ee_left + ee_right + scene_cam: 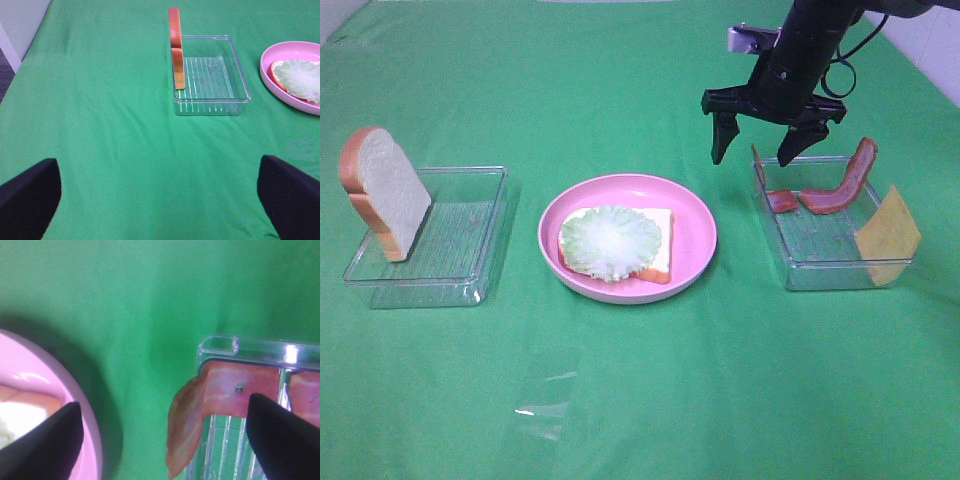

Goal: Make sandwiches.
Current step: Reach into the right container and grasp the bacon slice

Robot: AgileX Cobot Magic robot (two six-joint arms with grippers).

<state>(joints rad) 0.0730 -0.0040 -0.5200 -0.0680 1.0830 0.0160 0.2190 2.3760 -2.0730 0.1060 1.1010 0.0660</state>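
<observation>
Bacon step: my right gripper (751, 158) hovers wide open over the bacon (781, 200). Next I should descend, pinch one strip, and carry it to the lettuce (610, 238).

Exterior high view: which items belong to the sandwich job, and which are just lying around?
Job:
- bread slice under lettuce
- upright bread
- bacon strips
- cheese slice
- right gripper, open over the bacon

Lying about or only holding things:
- pink plate
- left tray
- right tray
- clear plastic scrap on the green cloth
</observation>
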